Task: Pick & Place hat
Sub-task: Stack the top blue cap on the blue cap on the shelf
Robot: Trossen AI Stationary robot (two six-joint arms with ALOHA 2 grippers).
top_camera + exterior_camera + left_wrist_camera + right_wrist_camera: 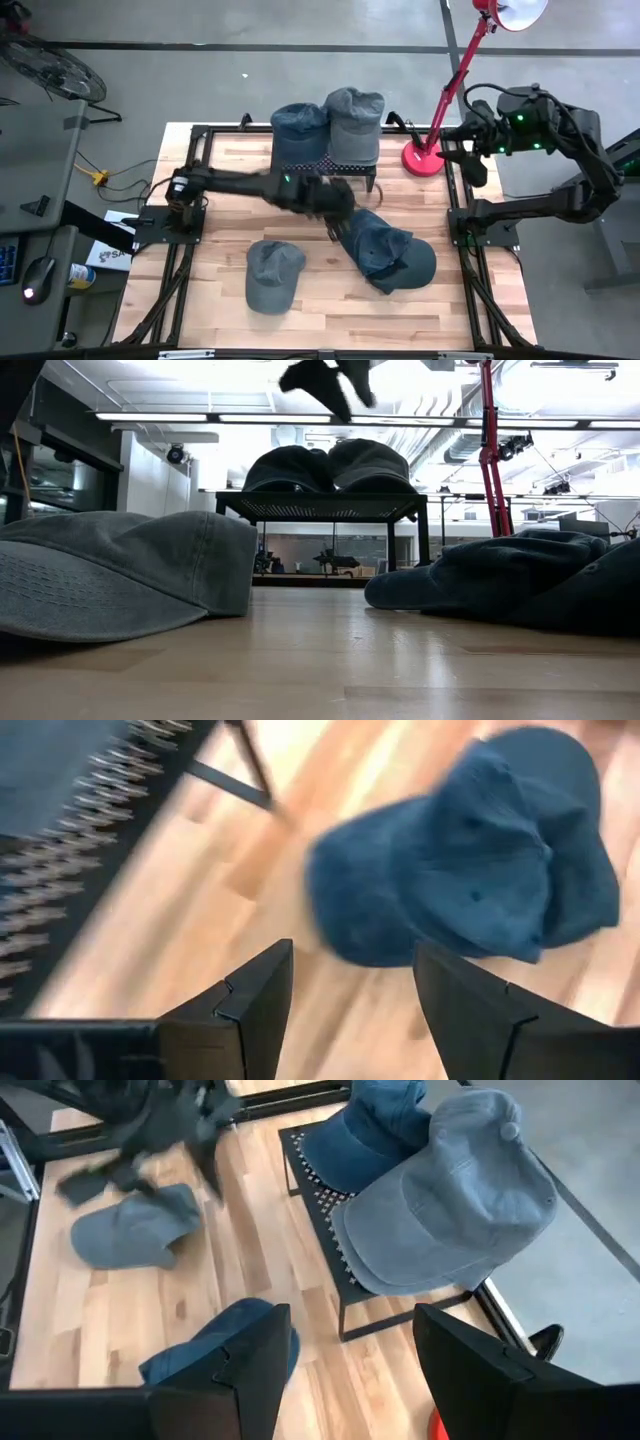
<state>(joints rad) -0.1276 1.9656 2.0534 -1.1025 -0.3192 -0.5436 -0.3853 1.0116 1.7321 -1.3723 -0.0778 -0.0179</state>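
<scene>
Two caps are set on the rack; three remain on the table. Left gripper is held apart, empty; right gripper likewise.

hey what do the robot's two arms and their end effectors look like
Both arms are dark, jointed and slim. The left end effector has two black, angular, wedge-shaped fingers; the right end effector matches. Green indicator lights glow on both arms, and black cables loop along the right arm.

Left gripper motion-blurred; lamp head cropped.
</scene>
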